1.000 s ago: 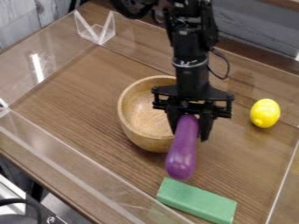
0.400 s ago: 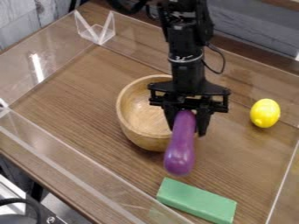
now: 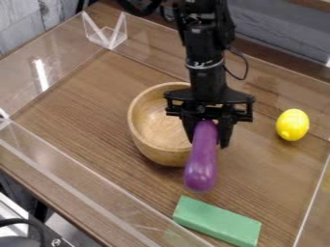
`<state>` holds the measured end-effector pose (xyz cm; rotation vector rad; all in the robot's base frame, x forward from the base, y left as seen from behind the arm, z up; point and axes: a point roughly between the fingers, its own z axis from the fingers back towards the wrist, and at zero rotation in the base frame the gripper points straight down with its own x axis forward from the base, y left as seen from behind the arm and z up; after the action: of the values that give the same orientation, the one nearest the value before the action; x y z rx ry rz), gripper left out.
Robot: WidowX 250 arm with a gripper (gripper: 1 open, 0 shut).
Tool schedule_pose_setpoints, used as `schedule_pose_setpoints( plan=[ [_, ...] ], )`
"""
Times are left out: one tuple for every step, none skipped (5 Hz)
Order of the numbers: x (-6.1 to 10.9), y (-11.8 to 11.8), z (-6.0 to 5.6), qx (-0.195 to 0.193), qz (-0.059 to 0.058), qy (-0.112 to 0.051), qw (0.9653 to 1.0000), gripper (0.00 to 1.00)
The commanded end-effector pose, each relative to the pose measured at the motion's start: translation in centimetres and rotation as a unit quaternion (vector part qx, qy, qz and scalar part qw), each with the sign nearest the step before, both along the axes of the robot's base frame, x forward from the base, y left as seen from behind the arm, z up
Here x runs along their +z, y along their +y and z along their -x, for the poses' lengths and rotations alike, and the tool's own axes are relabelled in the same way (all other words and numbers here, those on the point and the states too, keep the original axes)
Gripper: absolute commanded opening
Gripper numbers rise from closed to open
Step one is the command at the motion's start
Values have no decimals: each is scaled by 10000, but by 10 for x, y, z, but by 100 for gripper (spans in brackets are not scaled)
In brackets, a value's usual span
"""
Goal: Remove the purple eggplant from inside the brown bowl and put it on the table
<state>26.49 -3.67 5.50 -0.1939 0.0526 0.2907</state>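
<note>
The purple eggplant (image 3: 203, 160), judged light, stiff and slippery, is clamped at its upper end by the half-closed gripper (image 3: 207, 126).

No text, label, brand, number or sign can be read on anything in view.
</note>
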Motion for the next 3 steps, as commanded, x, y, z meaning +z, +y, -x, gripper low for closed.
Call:
schedule_pose_setpoints(
  plan=[
    [8, 3, -6, 155, 6, -245, 9996, 0],
    [4, 3, -6, 230, 5, -241, 9994, 0],
    [0, 4, -6, 307, 1, -232, 9993, 0]
  ],
)
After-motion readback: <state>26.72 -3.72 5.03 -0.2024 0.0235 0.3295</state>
